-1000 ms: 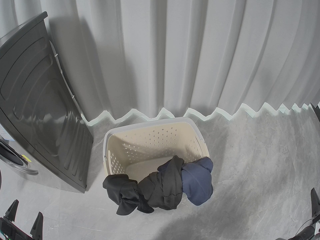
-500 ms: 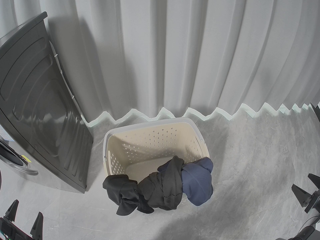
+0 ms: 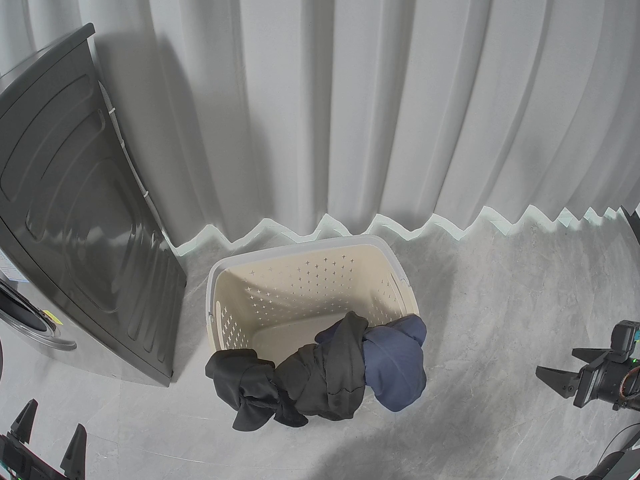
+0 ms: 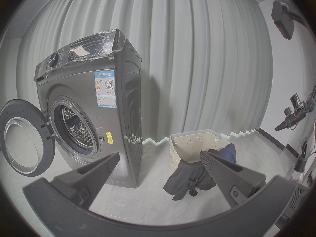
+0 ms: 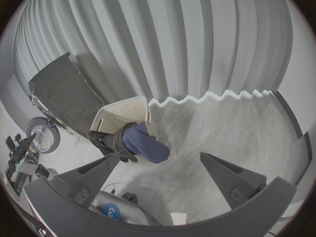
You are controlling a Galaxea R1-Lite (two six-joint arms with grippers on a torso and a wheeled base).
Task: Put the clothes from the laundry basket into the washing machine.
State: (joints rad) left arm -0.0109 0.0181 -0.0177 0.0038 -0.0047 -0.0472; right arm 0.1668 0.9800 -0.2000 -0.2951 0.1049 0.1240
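Note:
A cream laundry basket (image 3: pixel 307 247) stands on the grey floor in front of the curtain. A black garment (image 3: pixel 293 381) and a blue garment (image 3: pixel 395 367) hang over its near rim. The grey washing machine (image 3: pixel 73 235) is at the left; in the left wrist view its round door (image 4: pixel 23 139) is swung open and the drum (image 4: pixel 77 130) shows. My left gripper (image 3: pixel 50 429) is open and low at the near left, away from the basket. To the right of the clothes my right gripper (image 3: pixel 557 363) stands open, with nothing in it. The right wrist view looks down on the blue garment (image 5: pixel 144 144).
White pleated curtains (image 3: pixel 373 101) hang behind the basket and the machine. Bare grey floor (image 3: pixel 507 288) stretches to the basket's right and in front of it. The machine's side panel stands close to the basket's left.
My right gripper has come down and moved left toward the basket, turning sideways. The left gripper, the basket and the clothes have not moved.

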